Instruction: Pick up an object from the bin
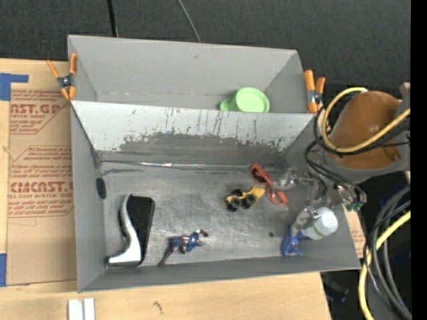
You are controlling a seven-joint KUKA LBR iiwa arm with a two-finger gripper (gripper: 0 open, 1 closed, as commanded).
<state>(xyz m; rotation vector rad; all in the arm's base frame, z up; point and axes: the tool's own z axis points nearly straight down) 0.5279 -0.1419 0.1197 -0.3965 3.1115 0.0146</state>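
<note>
Fingers [307,213] first: they hang low in the bin's near right corner, lost among the wrist's metal parts and cables. I cannot tell whether they stand wide or narrow, nor whether anything is between them. Just below them, at the foot of the right wall, lies a small blue thing [291,244], the nearest candidate for the pick. A white rounded piece [325,222] sits just beside it (bin thing or robot part, I cannot say). Up and to the left lies an orange-red looped thing [265,181], then a yellow-and-black toy [243,198]. Well apart, toward the left, are a small blue figure [187,241] and a black-and-white block [132,232]. A green round cup [248,101] rests up at the back.

By my judgement the step in hand is positioning over the corner, with no lift begun. The next move calls for closing squarely on the blue thing, with the sloping wall close by.

The bin [173,65] has a scuffed, scratched grey floor. It stands on a pale wooden worktop [200,302], with dark floor [267,12] behind.
</note>
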